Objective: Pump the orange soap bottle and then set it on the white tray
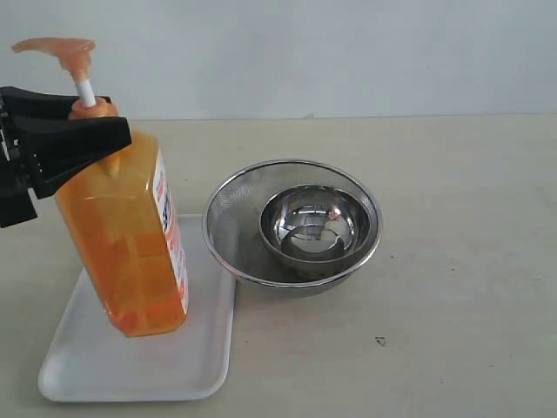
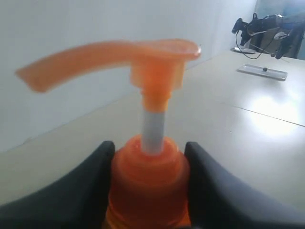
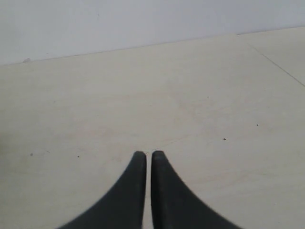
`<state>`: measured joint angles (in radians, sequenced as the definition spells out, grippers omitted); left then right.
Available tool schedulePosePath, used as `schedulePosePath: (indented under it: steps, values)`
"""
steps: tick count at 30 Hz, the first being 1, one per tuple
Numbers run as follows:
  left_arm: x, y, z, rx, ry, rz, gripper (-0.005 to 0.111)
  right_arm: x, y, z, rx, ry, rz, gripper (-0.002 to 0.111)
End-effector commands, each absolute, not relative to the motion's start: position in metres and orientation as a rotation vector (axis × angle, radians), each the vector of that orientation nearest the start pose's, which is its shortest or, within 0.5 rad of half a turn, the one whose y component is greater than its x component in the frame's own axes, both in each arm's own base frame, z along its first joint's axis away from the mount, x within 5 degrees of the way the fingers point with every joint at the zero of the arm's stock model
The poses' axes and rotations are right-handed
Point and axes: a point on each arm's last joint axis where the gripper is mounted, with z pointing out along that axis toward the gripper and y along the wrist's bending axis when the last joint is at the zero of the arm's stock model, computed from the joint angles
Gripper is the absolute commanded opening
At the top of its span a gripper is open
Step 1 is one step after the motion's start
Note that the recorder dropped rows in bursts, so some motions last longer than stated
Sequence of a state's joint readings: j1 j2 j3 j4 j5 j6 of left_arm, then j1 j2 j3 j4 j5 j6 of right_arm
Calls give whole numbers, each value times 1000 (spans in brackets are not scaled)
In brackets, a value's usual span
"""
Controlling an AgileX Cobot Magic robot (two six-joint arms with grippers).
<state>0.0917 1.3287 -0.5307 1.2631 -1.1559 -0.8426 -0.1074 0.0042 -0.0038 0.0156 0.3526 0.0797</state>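
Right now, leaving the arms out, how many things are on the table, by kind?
orange soap bottle: 1
white tray: 1
steel bowls: 2, a mesh bowl with a smaller solid bowl inside it
Total: 4

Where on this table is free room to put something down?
Bare table lies right of the mesh strainer and behind it. Crowded: the white tray beside the strainer, with the orange soap bottle in the left gripper.
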Motion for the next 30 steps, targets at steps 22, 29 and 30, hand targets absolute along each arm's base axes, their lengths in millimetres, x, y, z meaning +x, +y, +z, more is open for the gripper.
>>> schedulePosePath:
  steps: [22, 29, 30]
  values:
    - [247, -57, 257, 782, 1417, -763, 5, 53, -5, 182, 179, 1823, -11, 1]
    - [247, -58, 256, 804, 1417, -757, 5, 53, -5, 182, 179, 1823, -11, 1]
    - [246, -58, 256, 810, 1418, -758, 5, 53, -5, 182, 178, 1821, -11, 1]
